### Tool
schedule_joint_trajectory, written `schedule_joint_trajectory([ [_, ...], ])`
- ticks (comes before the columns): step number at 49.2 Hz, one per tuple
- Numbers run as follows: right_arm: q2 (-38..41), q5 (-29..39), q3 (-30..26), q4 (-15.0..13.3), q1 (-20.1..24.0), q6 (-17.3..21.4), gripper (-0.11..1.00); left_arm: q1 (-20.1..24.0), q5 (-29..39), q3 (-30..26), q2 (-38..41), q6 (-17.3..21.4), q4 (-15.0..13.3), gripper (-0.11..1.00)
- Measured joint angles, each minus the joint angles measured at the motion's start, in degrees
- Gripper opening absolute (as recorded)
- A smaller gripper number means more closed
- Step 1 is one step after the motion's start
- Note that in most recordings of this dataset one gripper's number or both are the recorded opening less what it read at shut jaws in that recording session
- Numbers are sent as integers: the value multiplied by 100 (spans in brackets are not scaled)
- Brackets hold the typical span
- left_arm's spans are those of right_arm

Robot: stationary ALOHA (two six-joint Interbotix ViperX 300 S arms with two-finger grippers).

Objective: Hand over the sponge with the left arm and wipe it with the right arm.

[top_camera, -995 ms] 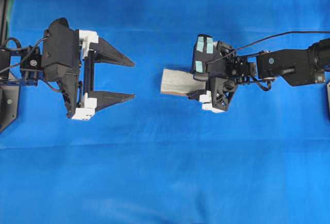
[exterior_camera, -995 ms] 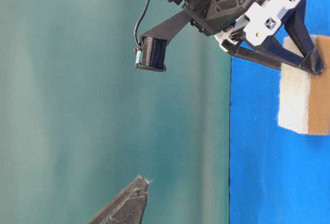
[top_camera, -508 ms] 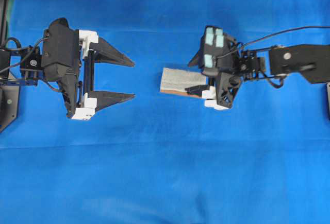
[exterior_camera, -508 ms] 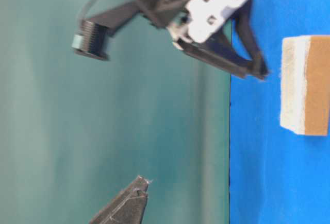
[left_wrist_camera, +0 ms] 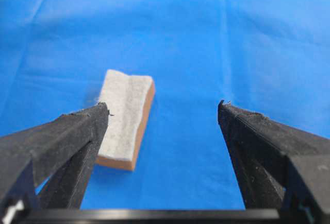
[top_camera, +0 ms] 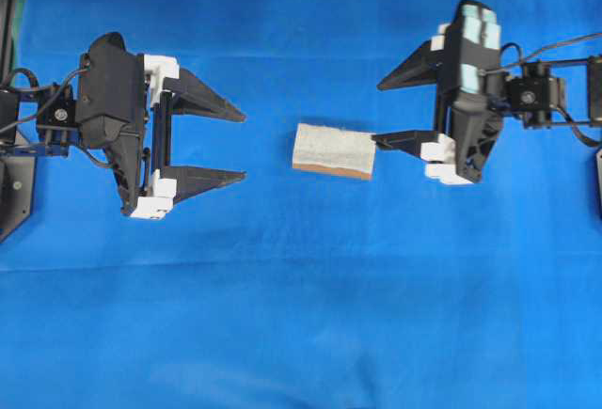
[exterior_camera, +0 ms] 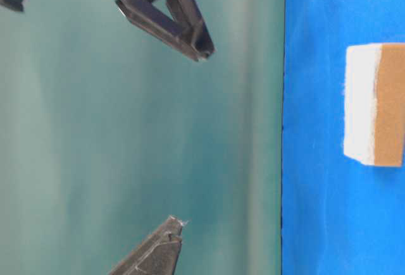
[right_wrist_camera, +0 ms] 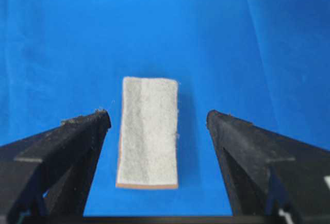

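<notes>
The sponge (top_camera: pixel 334 149), pale speckled on top with a thin orange-brown bottom layer, lies flat on the blue cloth between the two arms. Nothing touches it. The left arm's gripper (top_camera: pixel 243 147) stands open to its left, a gap away, and in the left wrist view the sponge (left_wrist_camera: pixel 125 117) lies ahead, close to the left finger of that gripper (left_wrist_camera: pixel 163 108). The right arm's gripper (top_camera: pixel 378 112), with pale green patches, is open and raised just right of the sponge. In the right wrist view the sponge (right_wrist_camera: pixel 148 131) lies ahead between the fingers of that gripper (right_wrist_camera: pixel 159 115). In the table-level view the sponge (exterior_camera: pixel 373 112) rests alone.
Blue cloth (top_camera: pixel 301 315) covers the whole table. A black mount (top_camera: pixel 14 183) sits at the left edge behind the left arm. A green backdrop (exterior_camera: pixel 126 129) fills the table-level view, with the right gripper's fingers (exterior_camera: pixel 190 35) high up and a left fingertip (exterior_camera: pixel 166 240) low.
The right gripper, open throughout, has lifted off the sponge and drawn back to the right. The sponge has stayed on the cloth. The left arm has not moved.
</notes>
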Motion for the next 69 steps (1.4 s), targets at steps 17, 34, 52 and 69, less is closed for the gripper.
schedule_joint_trajectory([
  [17,70,-185,35,0,0,9,73,0,-9,0,0,9,-9,83],
  [34,-185,-202,141,0,35,53,73,9,123,26,-105,-9,0,83],
  [52,-1767,202,765,9,35,70,73,0,800,264,-1151,-9,0,83],
  [69,-3507,650,1661,44,167,70,72,0,1512,914,-2804,0,0,83],
])
